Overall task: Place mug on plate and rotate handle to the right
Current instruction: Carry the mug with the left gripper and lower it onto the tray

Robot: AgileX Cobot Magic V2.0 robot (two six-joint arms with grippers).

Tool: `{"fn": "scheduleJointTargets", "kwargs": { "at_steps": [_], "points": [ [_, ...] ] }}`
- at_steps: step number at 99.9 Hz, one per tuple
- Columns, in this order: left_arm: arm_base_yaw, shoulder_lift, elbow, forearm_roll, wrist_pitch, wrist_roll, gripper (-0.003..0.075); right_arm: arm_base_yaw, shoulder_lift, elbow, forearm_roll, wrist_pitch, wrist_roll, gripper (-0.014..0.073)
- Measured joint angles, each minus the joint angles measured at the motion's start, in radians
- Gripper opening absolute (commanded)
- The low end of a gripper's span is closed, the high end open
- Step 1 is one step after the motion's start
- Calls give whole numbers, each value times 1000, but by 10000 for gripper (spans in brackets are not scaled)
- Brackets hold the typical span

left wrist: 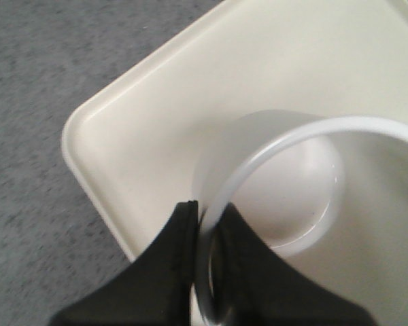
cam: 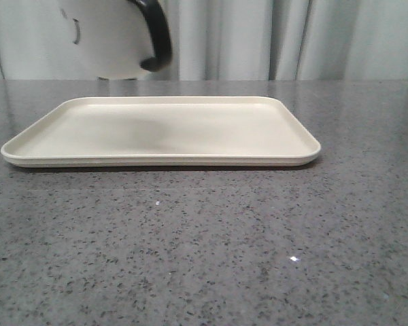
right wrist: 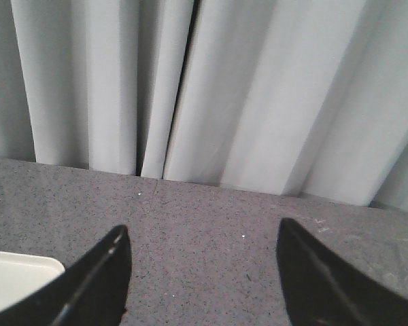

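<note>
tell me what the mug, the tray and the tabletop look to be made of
Mug: probably glazed ceramic, glossy white with a shiny black handle.
Tray: likely melamine or plastic, matte cream with a thin moulded rim.
Tabletop: looks like polished speckled grey stone or a laminate imitation, showing small glints.

Mug held above plate's left part, handle on its right, plate on table

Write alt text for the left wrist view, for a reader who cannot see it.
Two black fingers pinch the rim of a white cylindrical mug, one inside and one outside, holding it over a corner of a flat cream rectangular tray. Speckled grey tabletop surrounds the tray.
</note>
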Motion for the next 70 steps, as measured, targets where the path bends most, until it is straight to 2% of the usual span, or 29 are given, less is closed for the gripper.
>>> {"fn": "scheduleJointTargets", "kwargs": {
  "at_steps": [16, 70],
  "points": [
    [-55, 114, -58, -10, -2, 2, -20, 0, 0, 0, -2, 0, 0, 468],
    [-55, 211, -67, -20, -31, 4, -20, 0, 0, 0, -2, 0, 0, 468]
  ]
}}
